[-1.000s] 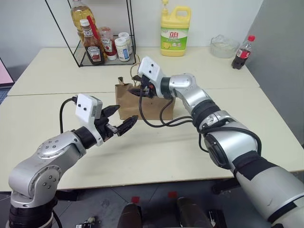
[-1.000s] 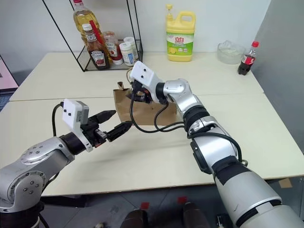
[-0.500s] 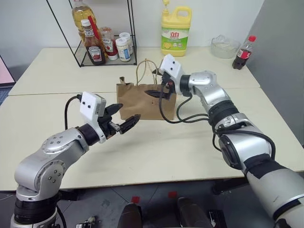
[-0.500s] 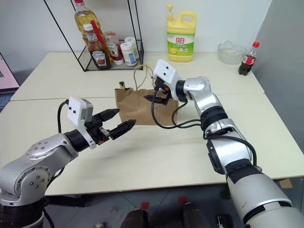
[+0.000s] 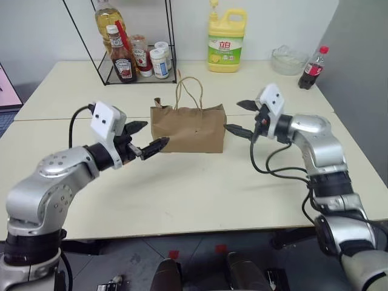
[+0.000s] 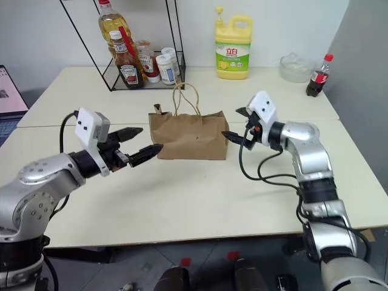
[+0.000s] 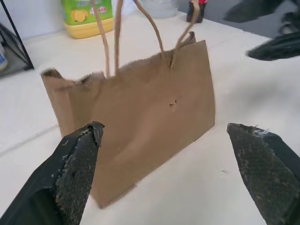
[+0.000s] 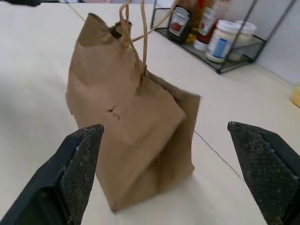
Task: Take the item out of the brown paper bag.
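Brown paper bag (image 5: 188,129) stands upright between both end effectors. Left end effector (image 5: 147,136) open, near it. Right end effector (image 5: 241,117) open, just beside it.

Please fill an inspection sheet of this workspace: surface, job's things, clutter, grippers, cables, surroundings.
Surface: pale table, bare in front of the bag.
Job's things: brown paper bag stands upright, handles up; the item inside cannot be seen.
Clutter: wire rack with sauce bottles, yellow detergent jug, clear bowl, cola bottle, all behind the bag.
Grippers: left gripper open at one end of the bag, right gripper open at the other; neither holds it.
Cables: black cable loops along the right arm, another by the left wrist.
Surroundings: white wall behind, grey panel on the right.
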You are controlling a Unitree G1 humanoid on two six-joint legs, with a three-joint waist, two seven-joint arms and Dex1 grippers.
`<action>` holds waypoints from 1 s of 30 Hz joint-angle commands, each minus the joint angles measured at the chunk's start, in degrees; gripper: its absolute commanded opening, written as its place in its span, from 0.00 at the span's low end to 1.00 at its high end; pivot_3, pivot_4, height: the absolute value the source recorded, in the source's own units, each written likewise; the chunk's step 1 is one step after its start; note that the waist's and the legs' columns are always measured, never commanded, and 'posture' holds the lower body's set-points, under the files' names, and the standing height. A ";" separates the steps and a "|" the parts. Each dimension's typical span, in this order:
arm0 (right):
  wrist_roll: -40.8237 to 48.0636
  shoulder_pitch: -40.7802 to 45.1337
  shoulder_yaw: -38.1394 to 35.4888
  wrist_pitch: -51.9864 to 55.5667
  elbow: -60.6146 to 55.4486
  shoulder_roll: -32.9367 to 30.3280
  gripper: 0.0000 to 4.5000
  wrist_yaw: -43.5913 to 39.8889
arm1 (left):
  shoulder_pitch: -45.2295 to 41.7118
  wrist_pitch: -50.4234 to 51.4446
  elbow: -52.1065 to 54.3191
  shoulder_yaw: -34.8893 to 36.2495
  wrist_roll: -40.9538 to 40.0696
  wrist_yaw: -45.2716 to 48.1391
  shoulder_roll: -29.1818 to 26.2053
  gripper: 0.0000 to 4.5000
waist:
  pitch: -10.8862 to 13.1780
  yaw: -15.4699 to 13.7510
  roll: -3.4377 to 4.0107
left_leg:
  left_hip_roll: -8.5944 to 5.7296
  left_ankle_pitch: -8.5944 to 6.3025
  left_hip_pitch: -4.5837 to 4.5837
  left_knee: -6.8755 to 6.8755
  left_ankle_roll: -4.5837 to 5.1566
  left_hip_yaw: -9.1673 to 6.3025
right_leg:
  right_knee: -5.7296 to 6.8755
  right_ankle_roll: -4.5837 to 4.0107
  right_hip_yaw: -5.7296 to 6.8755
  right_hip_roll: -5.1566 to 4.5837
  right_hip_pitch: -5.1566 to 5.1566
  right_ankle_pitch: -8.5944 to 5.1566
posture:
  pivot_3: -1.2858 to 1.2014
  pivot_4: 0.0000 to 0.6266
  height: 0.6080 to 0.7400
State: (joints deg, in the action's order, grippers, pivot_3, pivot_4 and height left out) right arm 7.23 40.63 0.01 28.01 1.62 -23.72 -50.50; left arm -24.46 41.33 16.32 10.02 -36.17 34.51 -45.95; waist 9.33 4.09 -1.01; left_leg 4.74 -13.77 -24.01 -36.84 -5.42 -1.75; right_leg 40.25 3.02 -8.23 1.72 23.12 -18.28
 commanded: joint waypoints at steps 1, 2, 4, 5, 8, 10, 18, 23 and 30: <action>1.04 -6.79 -1.57 8.79 -14.73 2.65 0.99 9.55 | -10.62 -10.01 -13.13 -4.17 10.60 1.33 -1.09 1.00 | -0.01 -0.27 -0.01 | 0.00 0.00 0.00 0.00 0.01 -0.02 | 0.00 0.01 0.01 0.02 -0.01 -0.01 | 0.52 0.24 1.00; -0.25 -8.88 -1.25 9.47 -16.97 3.59 0.99 12.64 | -14.27 -13.09 -18.21 -5.69 13.62 1.66 -0.87 1.00 | -0.01 -0.55 -0.01 | 0.00 0.01 0.00 -0.02 0.01 -0.02 | 0.00 0.01 0.00 0.03 -0.01 -0.01 | 0.52 0.24 1.00; -3.25 -12.86 0.09 8.85 -19.97 4.64 0.99 17.69 | -22.05 -19.58 -29.07 -9.04 19.33 2.54 0.31 1.00 | 0.00 -0.81 -0.01 | -0.03 0.01 -0.01 -0.04 0.02 0.00 | -0.02 0.02 -0.03 0.03 0.01 -0.01 | 0.52 0.24 1.00; -4.29 -14.32 0.83 8.62 -20.93 5.21 0.99 19.65 | -25.52 -22.67 -34.24 -10.50 21.65 3.29 1.08 1.00 | -0.01 -0.92 -0.01 | -0.06 0.01 -0.03 -0.05 0.02 0.01 | -0.02 0.03 -0.04 0.02 0.01 -0.01 | 0.52 0.24 1.00; -5.44 -17.03 1.74 9.52 -22.66 7.70 0.99 24.81 | -35.79 -32.24 -50.77 -14.77 28.68 5.28 3.87 1.00 | 0.00 -1.19 -0.01 | -0.06 0.01 -0.06 -0.05 0.02 0.03 | -0.10 0.03 -0.04 0.02 0.02 -0.01 | 0.52 0.24 1.00; -5.95 -18.03 1.74 9.81 -23.10 8.80 0.99 27.40 | -41.83 -38.65 -61.35 -17.18 33.04 5.44 6.17 1.00 | 0.00 -1.25 -0.01 | -0.06 0.01 -0.09 -0.05 0.02 0.05 | -0.12 0.03 -0.04 0.02 0.04 -0.01 | 0.52 0.24 1.00; -6.35 -21.60 0.69 9.20 -23.62 10.53 0.99 33.01 | -55.97 -52.55 -86.06 -25.81 48.21 2.39 15.07 1.00 | 0.00 -1.40 -0.02 | -0.08 0.00 -0.29 -0.03 0.03 -0.01 | -0.26 0.03 0.00 0.01 0.08 -0.01 | 0.52 0.24 1.00; -6.11 -22.40 0.12 8.84 -23.44 10.32 0.99 34.85 | -57.58 -52.50 -89.07 -27.33 51.48 8.76 16.21 1.00 | 0.00 -0.68 -0.02 | -0.07 0.01 -0.30 0.01 0.04 -0.01 | -0.23 0.07 -0.01 0.02 0.13 -0.04 | 0.52 0.24 1.00; -5.03 -23.09 -0.36 8.23 -22.59 11.07 0.99 36.15 | -55.42 -49.05 -83.00 -25.75 48.70 31.46 12.85 1.00 | 0.00 -0.67 -0.02 | -0.07 0.01 -0.31 0.02 0.03 -0.01 | -0.23 0.09 0.00 0.02 0.11 -0.05 | 0.52 0.24 1.00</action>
State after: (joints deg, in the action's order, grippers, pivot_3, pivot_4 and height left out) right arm 1.51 17.18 0.69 37.87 -19.89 -12.72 -14.73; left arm -80.32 -8.48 -69.49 -16.46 13.42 61.32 -31.92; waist 9.34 3.42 -1.03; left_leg 4.67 -13.76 -24.31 -36.83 -5.39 -1.77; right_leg 40.02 3.11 -8.23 1.73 23.23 -18.33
